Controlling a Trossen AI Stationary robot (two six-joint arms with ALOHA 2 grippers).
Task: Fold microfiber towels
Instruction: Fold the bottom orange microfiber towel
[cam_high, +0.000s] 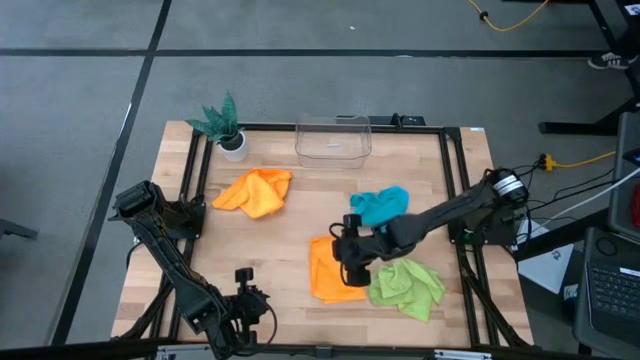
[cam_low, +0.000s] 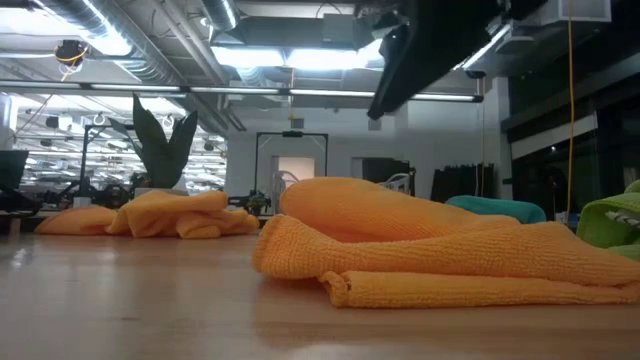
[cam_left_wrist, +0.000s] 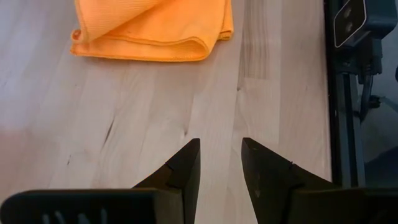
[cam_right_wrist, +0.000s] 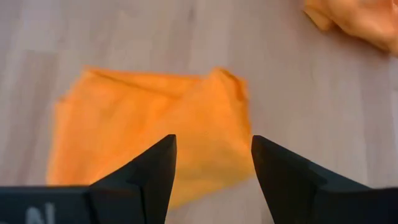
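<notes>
Microfiber towels, four in all, lie on the wooden table (cam_high: 270, 240). One orange towel (cam_high: 330, 272), roughly folded, sits near the front centre, with the lime green towel (cam_high: 408, 287) touching its right edge and the teal towel (cam_high: 380, 205) just behind. A second orange towel (cam_high: 255, 192) lies crumpled, well apart, to the rear left near a potted plant (cam_high: 222, 125). Right gripper (cam_right_wrist: 211, 163) hovers over the folded orange towel, fingers apart and apparently holding nothing. Left gripper (cam_left_wrist: 220, 169) rests at the front left, fingers slightly apart, empty.
</notes>
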